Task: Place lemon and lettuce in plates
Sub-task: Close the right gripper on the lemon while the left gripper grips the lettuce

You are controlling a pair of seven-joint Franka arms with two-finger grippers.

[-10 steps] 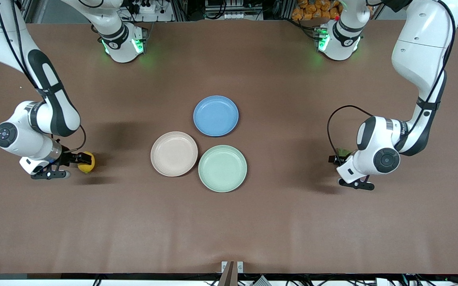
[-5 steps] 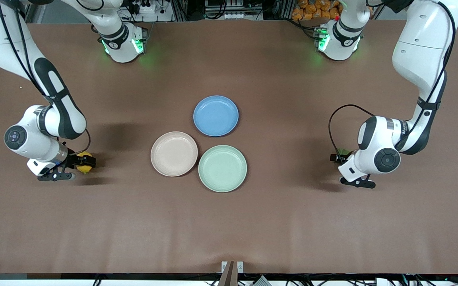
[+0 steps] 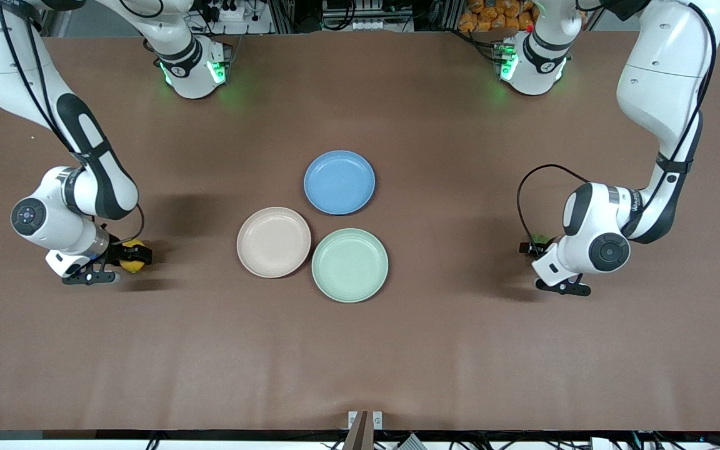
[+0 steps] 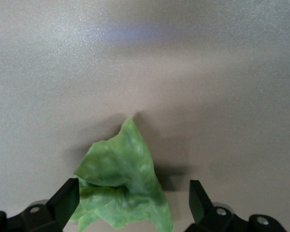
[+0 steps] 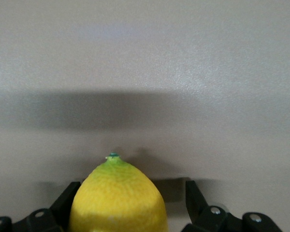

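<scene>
The yellow lemon [image 3: 133, 263] lies on the brown table toward the right arm's end. My right gripper [image 3: 127, 257] is low around it and open. In the right wrist view the lemon [image 5: 117, 198] sits between the fingers, against one pad with a gap at the other. The green wrinkly lettuce [image 3: 540, 239] lies toward the left arm's end, mostly hidden by the left wrist. My left gripper [image 3: 532, 249] is open; the lettuce [image 4: 121, 188] lies between its spread fingers. The beige-pink plate [image 3: 274, 242] and mint green plate [image 3: 350, 265] sit empty mid-table.
A blue plate [image 3: 339, 182] stands empty just farther from the front camera than the other two plates. Bare brown table lies between each gripper and the plates.
My right gripper has slid in around the lemon, which now sits deeper between its fingers. The left gripper has barely shifted over the lettuce.
</scene>
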